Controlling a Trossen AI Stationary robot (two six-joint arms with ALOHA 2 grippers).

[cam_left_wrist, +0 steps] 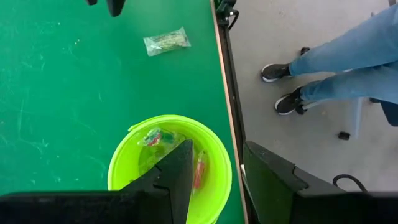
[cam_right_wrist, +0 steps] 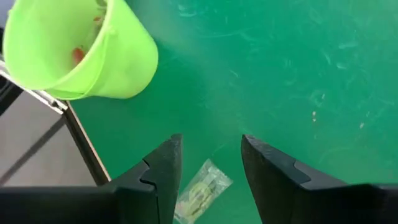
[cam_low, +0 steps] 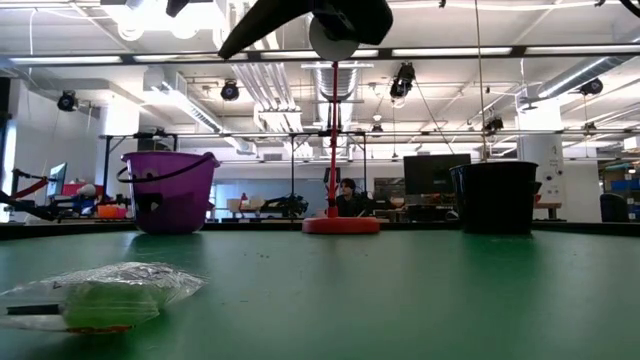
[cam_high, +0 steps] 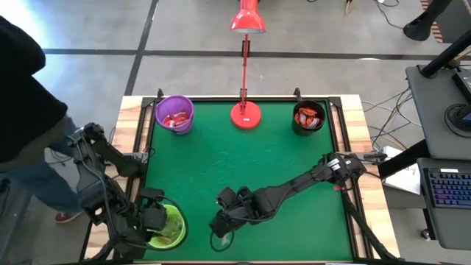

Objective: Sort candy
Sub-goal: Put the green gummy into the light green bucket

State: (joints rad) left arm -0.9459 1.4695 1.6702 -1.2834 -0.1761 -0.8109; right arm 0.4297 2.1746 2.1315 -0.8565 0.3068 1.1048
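1 clear-wrapped candy [cam_right_wrist: 202, 196] lies on the green surface [cam_high: 250, 162], right gripper [cam_right_wrist: 210, 163] hovering above it, fingers apart. Left gripper [cam_left_wrist: 214, 171] sits spread over the lime bucket [cam_left_wrist: 121, 165].

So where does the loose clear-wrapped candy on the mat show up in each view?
High view: the candy lies near the mat's front edge, under the right claw.
Low view: bottom left, close to the camera.
Left wrist view: upper middle.
Right wrist view: bottom centre, between the open fingers.
Shared landmark: the lime-green bucket, absent only from the low view.
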